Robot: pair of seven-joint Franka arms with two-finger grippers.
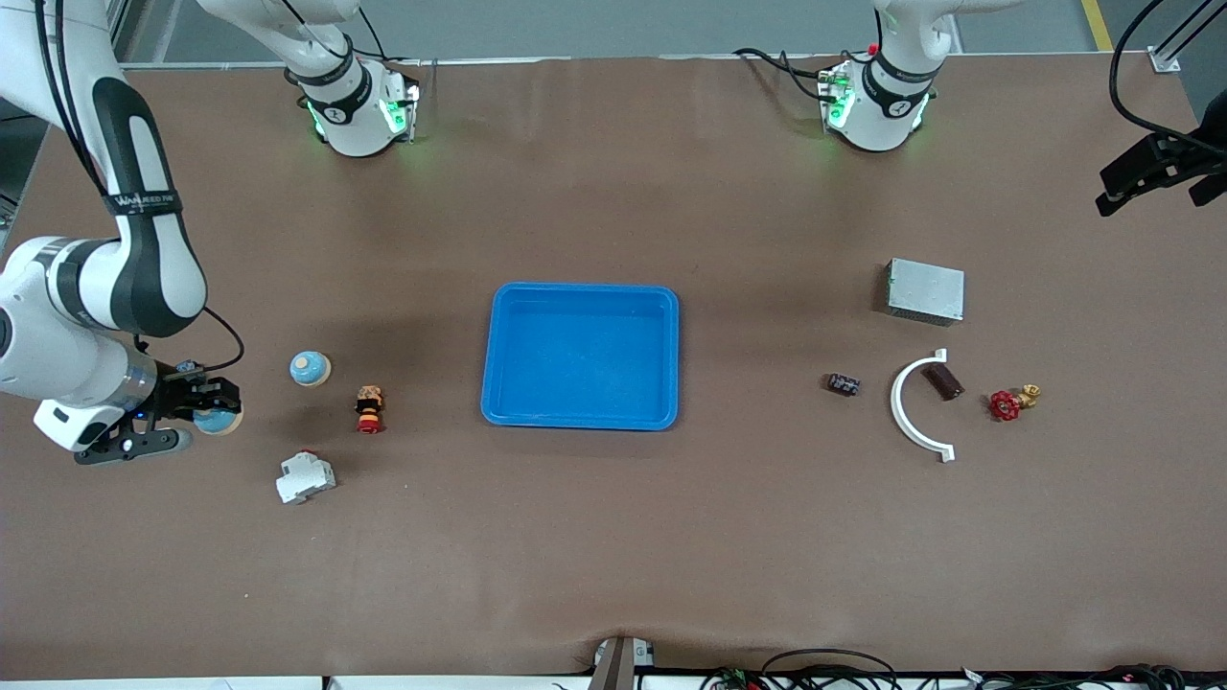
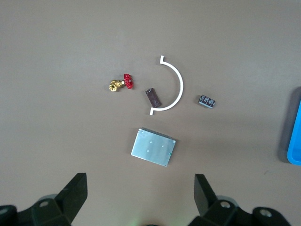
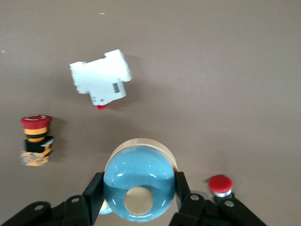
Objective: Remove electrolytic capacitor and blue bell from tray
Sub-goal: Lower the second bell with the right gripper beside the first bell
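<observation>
My tray (image 1: 582,355) sits empty, the capacitor (image 1: 844,384) already out on the table. My right gripper (image 1: 196,414) is clamped on the blue bell (image 1: 219,419) and only needs to set it down; my left gripper (image 1: 1155,172) waits, fingers apart.

Tray (image 2: 295,136) cut off by left wrist view's edge, only a corner strip shows. Left gripper (image 2: 141,195) fingers cut at that frame's edge, bases out of view; in the front view it's a dark shape (image 1: 1155,172) at the frame edge, arm mostly out of frame. Right gripper (image 3: 138,190) cropped at the frame's edge, fingers partly covered by the blue bell (image 3: 139,181). In the front view the bell (image 1: 219,419) is mostly hidden by the gripper. Small capacitor (image 1: 844,384) markings too small to read. Second bell (image 1: 310,368) just beside the tray-facing side, detail unclear.
</observation>
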